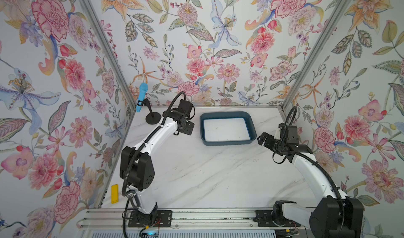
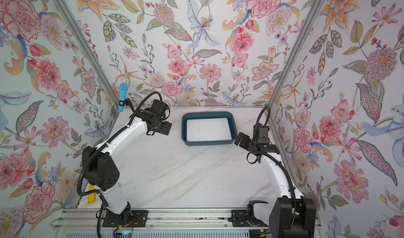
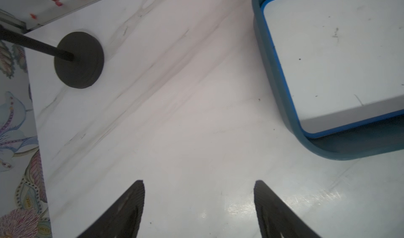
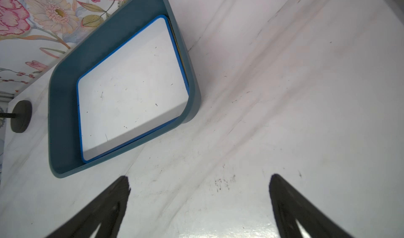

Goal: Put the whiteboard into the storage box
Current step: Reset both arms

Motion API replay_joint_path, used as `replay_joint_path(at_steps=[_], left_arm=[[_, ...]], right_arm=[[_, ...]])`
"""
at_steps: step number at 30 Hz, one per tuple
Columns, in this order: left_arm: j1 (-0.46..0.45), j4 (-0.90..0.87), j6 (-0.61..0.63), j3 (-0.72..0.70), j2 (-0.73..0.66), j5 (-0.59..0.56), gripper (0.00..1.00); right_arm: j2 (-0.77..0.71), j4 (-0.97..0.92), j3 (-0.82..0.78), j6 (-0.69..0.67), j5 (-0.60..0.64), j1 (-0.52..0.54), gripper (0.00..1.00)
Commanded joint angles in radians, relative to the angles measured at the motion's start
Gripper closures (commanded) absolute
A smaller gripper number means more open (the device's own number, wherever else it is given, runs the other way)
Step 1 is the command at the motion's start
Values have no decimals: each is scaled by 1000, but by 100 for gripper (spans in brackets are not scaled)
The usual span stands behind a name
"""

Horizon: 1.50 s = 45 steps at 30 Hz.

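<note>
A blue microphone on a black round-based stand (image 1: 153, 117) is set at the far-left table corner. The left gripper (image 3: 199, 182) is held spread over the bare white marble-look tabletop (image 1: 207, 173). The blue-framed white whiteboard (image 1: 226, 129) is seen inside the shallow dark teal-blue plastic storage box (image 1: 227, 113), its edges close to the near wall. The right gripper (image 4: 199, 176) is likewise spread, just right of the box.

Storage box (image 3: 349, 148) partly beyond left wrist view
</note>
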Motion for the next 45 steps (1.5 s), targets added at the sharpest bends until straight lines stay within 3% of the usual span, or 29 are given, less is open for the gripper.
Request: replay_joint_path(at_steps=[1, 5, 10, 14, 18, 22, 31, 36, 40, 45], left_arm=[[63, 306, 74, -221, -167, -162, 16], [130, 589, 80, -526, -340, -307, 8], [159, 902, 93, -790, -437, -482, 2], [184, 1104, 43, -931, -447, -598, 0], [192, 1254, 71, -1011, -392, -662, 0], [192, 1484, 116, -1120, -360, -653, 0], [193, 2226, 288, -1411, -315, -539, 0], [188, 2430, 367, -1419, -171, -478, 0], [186, 2387, 364, -1407, -180, -459, 0], [186, 2433, 374, -1437, -182, -411, 0]], right_arm=[[-1, -25, 38, -66, 146, 1, 0], [34, -11, 31, -85, 242, -19, 0], [43, 105, -21, -81, 268, -47, 0], [44, 234, -80, -90, 319, -48, 0], [68, 335, -122, -125, 376, -49, 0], [61, 551, -233, -181, 400, -47, 0], [117, 1120, -502, -354, 414, 5, 0], [220, 1206, -491, -439, 423, 69, 0], [302, 1427, -542, -539, 383, 122, 0], [295, 1573, -633, -513, 342, 98, 0]])
